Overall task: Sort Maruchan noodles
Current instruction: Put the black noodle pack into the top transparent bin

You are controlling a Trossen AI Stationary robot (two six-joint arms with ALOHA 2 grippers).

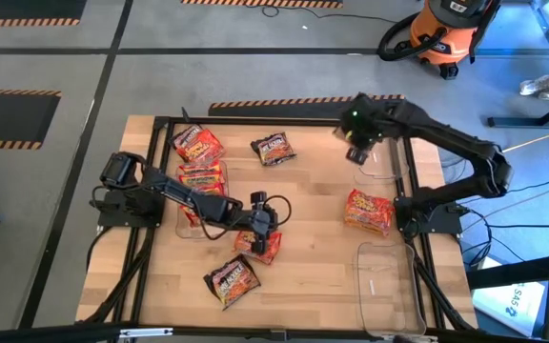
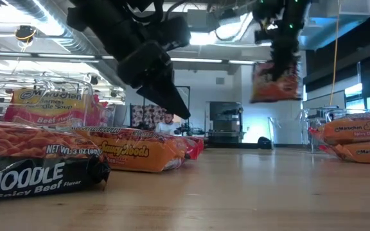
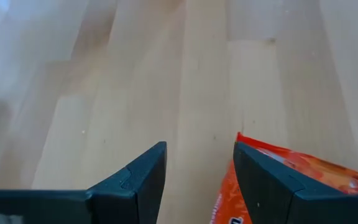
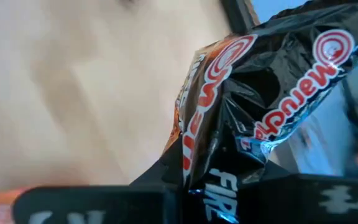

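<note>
- We pinch a dark packet [image 4: 253, 106] in the right claw [image 1: 360, 152], up at one o'clock.
- Left claw [image 1: 258, 221] spread over an orange packet [image 1: 263, 246]; several loose packets remain.

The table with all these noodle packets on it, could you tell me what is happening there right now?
Two arms are sorting ramen packets. The right gripper has its fingers shut on a dark packet, held up in the air above a clear bin at the table's far right. The left gripper is low over the middle of the wooden table, fingers open, over an orange-red packet. Other packets lie scattered about, some in a bin at the left.
</note>
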